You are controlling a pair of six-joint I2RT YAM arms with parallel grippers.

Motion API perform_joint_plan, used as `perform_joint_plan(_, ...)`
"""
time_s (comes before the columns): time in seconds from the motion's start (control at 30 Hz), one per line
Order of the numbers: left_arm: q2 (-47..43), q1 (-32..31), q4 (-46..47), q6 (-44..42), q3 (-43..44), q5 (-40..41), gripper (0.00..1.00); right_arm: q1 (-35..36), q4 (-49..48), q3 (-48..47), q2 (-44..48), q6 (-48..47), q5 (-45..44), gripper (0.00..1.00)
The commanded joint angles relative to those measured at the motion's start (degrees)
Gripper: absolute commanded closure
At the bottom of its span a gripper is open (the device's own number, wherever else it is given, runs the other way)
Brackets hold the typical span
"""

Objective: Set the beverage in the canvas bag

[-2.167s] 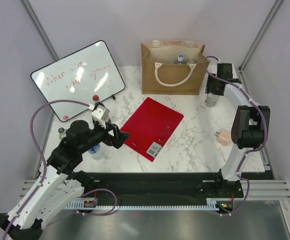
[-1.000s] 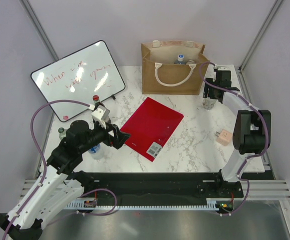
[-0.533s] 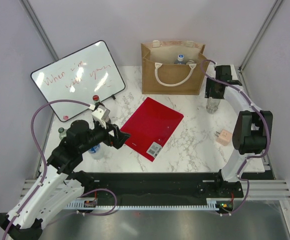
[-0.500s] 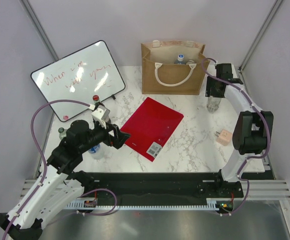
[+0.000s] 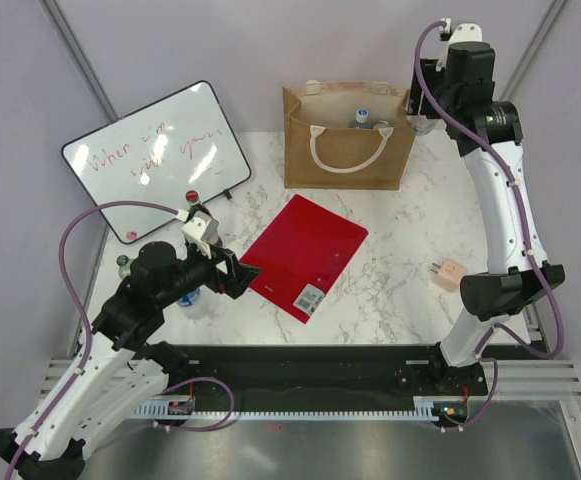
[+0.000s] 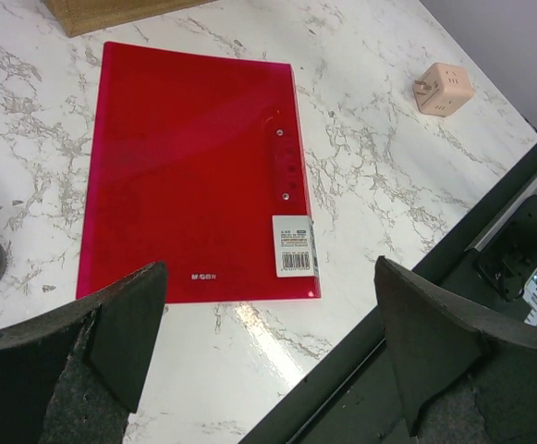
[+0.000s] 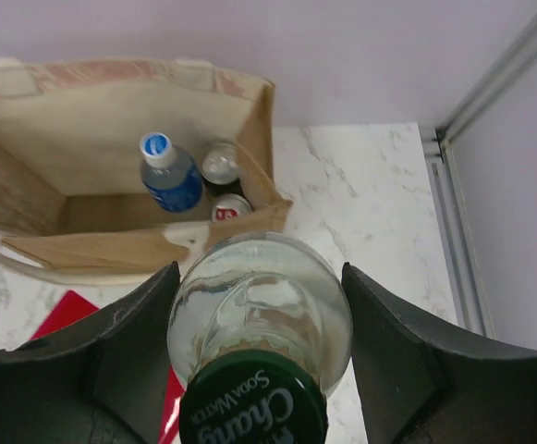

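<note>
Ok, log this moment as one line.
right gripper: shut on clear glass green-capped bottle | bottle: raised beside tan canvas bag | left gripper: open near red folder

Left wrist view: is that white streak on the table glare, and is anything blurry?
Left wrist view: yes, glare on the marble table below the red folder; right wrist view: the bottle cap close to the lens looks slightly soft, the canvas bag blurred; top view: even light.

1. The top camera sits high behind the near edge, looking down over the whole table (image 5: 400, 240).
2. The left wrist camera hangs low and close, facing right across the red folder (image 6: 185, 166), which the top view also shows.
3. The right wrist camera, high at the far right, looks down past a close bottle (image 7: 259, 314) into the bag (image 7: 92, 125).
</note>
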State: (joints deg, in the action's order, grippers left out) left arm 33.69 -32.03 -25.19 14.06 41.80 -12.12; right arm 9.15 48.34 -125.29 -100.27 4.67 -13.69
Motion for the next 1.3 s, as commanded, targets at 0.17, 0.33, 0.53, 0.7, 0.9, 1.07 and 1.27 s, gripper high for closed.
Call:
perform_joint_plan(0.17,-1.00,-0.31,1.11,-0.53,0.21,-0.01,0.00,1.49,-26.92,2.14,0.17,-2.81,4.89,1.00)
perform_joint_plan(0.33,-0.73,-0.31,1.20,-0.62,0.21,-0.36,0.00,2.37,-28.04,-6.52,-10.36,-5.20,7.54,1.00)
perform_joint_plan(0.53,-0.91,-0.31,1.20,-0.62,0.12,-0.19,0.00,2.37,-29.35,-13.84,-16.79,-2.82,10.26,1.00)
perform_joint_plan(0.7,-0.91,-0.31,1.20,-0.62,0.03,-0.01,0.00,2.45,-30.32,-7.26,-17.68,-0.54,12.55,1.00)
perform_joint_plan(0.9,-0.38,-0.31,1.11,-0.62,0.03,-0.27,0.00,2.98,-29.79,0.40,-14.87,-0.54,15.19,1.00)
perform_joint_plan(1.07,-0.12,-0.31,1.20,-0.71,0.12,0.25,0.00,3.24,-29.35,0.40,-15.22,-0.71,17.47,1.00)
perform_joint_plan(1.27,0.14,-0.31,1.20,-0.71,-0.05,0.17,0.00,4.04,-29.26,1.81,-15.48,-1.68,18.09,1.00)
